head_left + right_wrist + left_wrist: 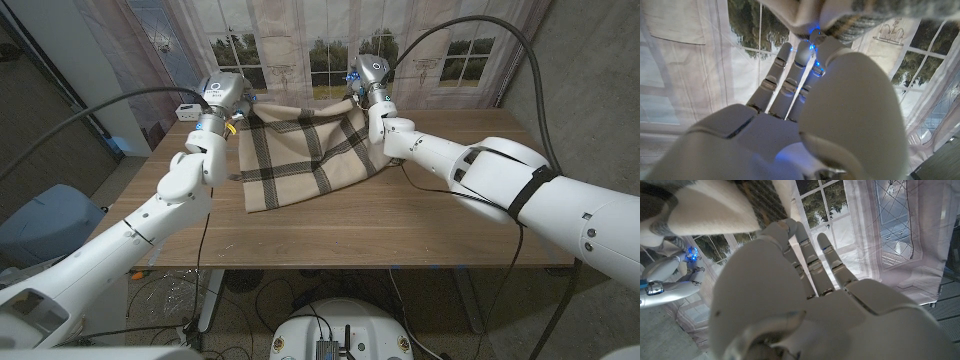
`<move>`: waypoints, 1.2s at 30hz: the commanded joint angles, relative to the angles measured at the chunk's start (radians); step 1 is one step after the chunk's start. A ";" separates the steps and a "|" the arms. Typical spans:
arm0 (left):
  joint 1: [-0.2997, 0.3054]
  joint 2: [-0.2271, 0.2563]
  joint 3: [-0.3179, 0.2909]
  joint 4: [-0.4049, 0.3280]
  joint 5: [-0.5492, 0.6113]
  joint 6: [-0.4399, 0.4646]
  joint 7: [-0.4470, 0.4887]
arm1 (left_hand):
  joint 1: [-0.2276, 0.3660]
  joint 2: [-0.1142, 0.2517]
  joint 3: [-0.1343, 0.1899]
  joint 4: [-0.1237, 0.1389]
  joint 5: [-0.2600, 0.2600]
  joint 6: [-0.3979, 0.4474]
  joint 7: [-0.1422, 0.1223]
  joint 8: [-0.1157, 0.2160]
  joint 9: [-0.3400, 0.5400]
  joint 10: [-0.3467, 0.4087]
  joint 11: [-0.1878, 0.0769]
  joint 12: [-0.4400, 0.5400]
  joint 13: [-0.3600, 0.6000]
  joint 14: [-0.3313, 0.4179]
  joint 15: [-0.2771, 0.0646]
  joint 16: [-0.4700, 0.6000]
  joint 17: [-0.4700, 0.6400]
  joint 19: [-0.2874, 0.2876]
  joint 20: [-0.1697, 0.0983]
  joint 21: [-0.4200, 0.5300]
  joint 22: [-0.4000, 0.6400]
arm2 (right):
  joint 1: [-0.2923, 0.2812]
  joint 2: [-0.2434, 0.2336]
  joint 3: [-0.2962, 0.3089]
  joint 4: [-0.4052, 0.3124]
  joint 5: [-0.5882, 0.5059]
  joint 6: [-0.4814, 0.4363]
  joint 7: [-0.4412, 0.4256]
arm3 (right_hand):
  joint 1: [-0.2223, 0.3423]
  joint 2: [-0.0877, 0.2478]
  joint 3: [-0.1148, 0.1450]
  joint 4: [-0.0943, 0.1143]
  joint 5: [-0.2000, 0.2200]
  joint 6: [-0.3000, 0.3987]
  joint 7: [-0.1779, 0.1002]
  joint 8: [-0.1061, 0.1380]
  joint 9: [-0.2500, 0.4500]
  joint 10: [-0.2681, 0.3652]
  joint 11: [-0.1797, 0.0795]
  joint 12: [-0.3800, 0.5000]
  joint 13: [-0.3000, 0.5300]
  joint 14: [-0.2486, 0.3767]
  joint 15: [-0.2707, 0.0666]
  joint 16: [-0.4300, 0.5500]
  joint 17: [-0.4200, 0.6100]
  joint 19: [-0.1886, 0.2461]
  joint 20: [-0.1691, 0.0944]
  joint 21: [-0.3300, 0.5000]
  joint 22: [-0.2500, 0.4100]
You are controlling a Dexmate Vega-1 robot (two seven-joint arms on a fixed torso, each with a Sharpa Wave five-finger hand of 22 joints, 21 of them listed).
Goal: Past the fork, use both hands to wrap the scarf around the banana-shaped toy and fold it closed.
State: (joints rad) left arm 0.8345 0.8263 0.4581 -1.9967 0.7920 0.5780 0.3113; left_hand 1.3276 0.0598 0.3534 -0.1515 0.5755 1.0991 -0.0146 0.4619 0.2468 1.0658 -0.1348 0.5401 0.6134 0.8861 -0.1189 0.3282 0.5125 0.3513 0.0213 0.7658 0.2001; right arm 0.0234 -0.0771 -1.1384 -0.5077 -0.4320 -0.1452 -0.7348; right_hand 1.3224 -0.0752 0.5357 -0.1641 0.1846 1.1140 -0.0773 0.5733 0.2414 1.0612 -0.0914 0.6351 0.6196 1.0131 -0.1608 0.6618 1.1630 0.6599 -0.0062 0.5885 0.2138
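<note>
I am holding the scarf (pixel 305 152) by its far corners, left hand (pixel 224 103) and right hand (pixel 366 85) each pinching an edge; it is draping toward me over the table (pixel 400 225); toy hidden; I am keeping both corners level while folding.

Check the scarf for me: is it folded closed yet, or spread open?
Spread open. The scarf hangs as one sheet, far corners held up by the left hand and right hand, near edge on the table.
</note>
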 commanded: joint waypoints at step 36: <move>-0.067 0.042 0.105 -0.089 -0.081 0.239 -0.364 | -0.562 0.044 -0.138 0.182 -0.344 -0.767 -0.081 -0.292 -0.060 -0.719 0.101 -0.357 -0.285 -0.523 0.092 -0.147 -0.270 -0.276 0.142 -0.057 -0.010 | -0.173 -0.309 0.099 -0.606 0.176 -0.254 0.146 | -0.567 0.127 -0.001 0.181 0.005 -0.367 -0.004 -0.316 -0.042 -0.404 0.058 -0.355 -0.244 -0.297 0.012 -0.467 -0.443 -0.167 0.073 0.011 -0.024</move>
State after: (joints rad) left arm 0.7372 0.8524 0.6006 -2.0196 0.8376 0.8336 -0.0140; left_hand 0.7941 0.1130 0.2250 0.0195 0.2453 0.3570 -0.0990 0.1730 0.1858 0.3651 -0.0359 0.1772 0.3349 0.3861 -0.0341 0.1771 0.2482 0.0941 0.1545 0.7175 0.1904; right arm 0.0169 -0.1749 -1.1742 -0.5379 -0.1689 -0.2225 -0.5559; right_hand 0.7407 0.0510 0.5292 0.0273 0.1943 0.7534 -0.0806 0.2622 0.1973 0.6657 -0.0322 0.2846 0.3755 0.7262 -0.0717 0.1990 0.7256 0.4946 0.0661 0.6025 0.1903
